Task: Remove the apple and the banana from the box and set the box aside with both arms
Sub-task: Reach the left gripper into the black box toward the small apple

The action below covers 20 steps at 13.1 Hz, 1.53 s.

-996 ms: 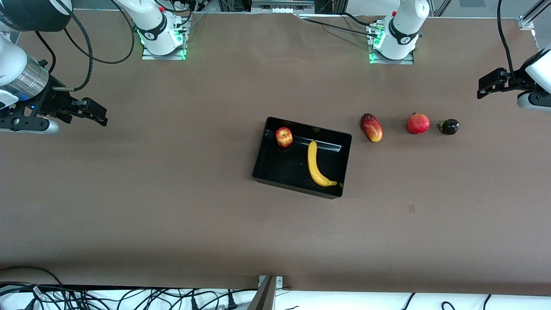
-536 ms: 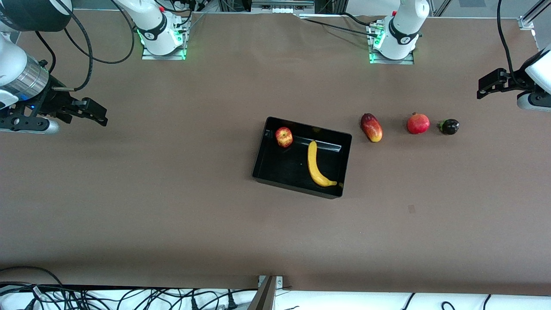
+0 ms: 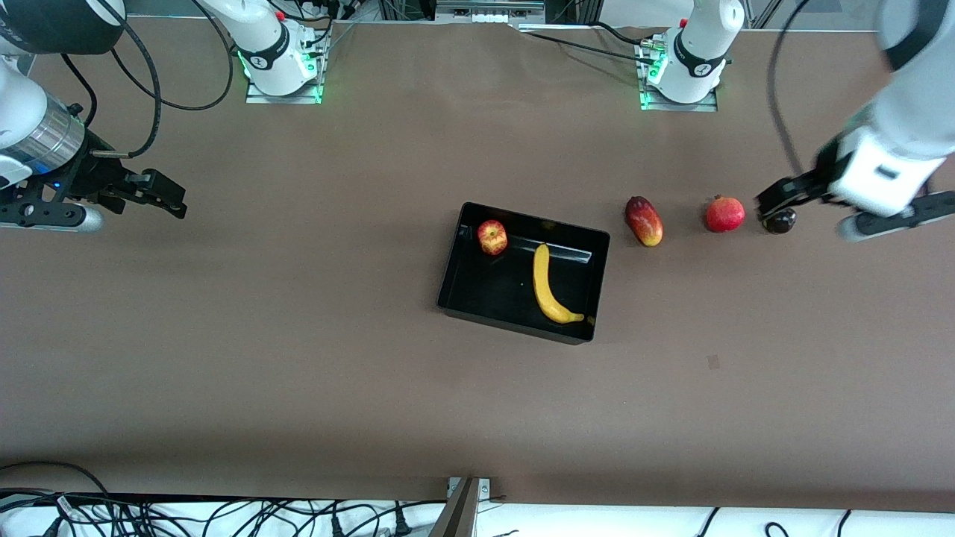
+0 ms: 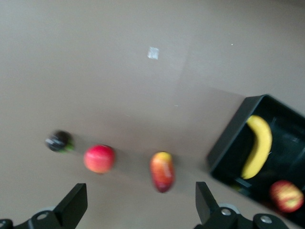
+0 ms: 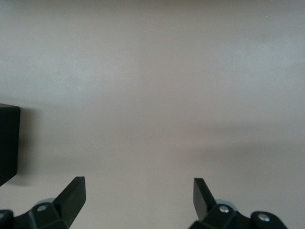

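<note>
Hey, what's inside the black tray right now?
The black tray holds an apple near the wall toward the robots' bases and a banana lying slantwise beside it. Nothing covers them; the glossy floor elsewhere looks bare.

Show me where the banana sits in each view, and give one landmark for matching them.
Front view: banana lies in the black tray, nearer the camera than the apple.
Left wrist view: banana in the tray, beside the apple.
Right wrist view: no banana; only a tray corner shows.
Shared landmark: the tray.
</note>
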Tool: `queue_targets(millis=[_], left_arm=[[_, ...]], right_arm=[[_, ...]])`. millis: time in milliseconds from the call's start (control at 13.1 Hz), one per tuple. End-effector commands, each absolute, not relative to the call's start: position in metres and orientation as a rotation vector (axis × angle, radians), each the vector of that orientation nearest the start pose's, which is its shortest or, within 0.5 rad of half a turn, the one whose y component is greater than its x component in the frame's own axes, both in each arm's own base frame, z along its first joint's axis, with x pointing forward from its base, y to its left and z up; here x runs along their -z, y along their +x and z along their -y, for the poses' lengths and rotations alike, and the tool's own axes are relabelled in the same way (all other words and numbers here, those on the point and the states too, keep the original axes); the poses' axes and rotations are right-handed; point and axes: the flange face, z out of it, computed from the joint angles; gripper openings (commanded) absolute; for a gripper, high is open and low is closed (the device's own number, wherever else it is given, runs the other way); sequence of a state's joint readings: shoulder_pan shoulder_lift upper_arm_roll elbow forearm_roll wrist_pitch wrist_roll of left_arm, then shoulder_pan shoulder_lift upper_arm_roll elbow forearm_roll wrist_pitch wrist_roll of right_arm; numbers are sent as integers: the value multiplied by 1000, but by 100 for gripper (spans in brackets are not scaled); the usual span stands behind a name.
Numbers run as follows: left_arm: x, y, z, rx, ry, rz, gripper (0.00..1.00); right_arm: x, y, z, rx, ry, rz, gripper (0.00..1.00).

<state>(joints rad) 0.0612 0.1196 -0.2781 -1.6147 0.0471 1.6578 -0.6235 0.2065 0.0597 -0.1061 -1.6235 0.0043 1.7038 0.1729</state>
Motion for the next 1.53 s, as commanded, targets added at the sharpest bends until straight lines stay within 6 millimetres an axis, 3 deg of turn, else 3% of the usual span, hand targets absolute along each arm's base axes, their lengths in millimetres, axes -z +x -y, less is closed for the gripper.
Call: queue_targets(millis=[0,153,230,383,536,690,1149,1456], left_arm=[[-482,599,189,-83,-2912,969,100],[-429,604,237,-120,-2810,1179,100],[-412,605,273,-119,-2776,1231,100],[-376,607,308,-135,-2669,1381,100],[-341,593,355,-86,-2676,1403,100],[-305,573,393,-60,-2697,1288,100],[-255,541,457,-62,-2799,1266,100],[-231,521,486,-56,-2826,1315,100]], right_arm=[[-582,580,-60,44,-3126,-125,100],[-582,580,-60,43,-3124,-125,100],[-582,580,-60,43,-3124,-127,100],[-582,580,-60,44,-3126,-125,100],[-582,580,-60,39,-3126,-125,100],[-582,580,-60,43,-3124,-125,100],[-582,580,-60,43,-3124,-125,100],[-582,580,-61,44,-3126,-122,100]])
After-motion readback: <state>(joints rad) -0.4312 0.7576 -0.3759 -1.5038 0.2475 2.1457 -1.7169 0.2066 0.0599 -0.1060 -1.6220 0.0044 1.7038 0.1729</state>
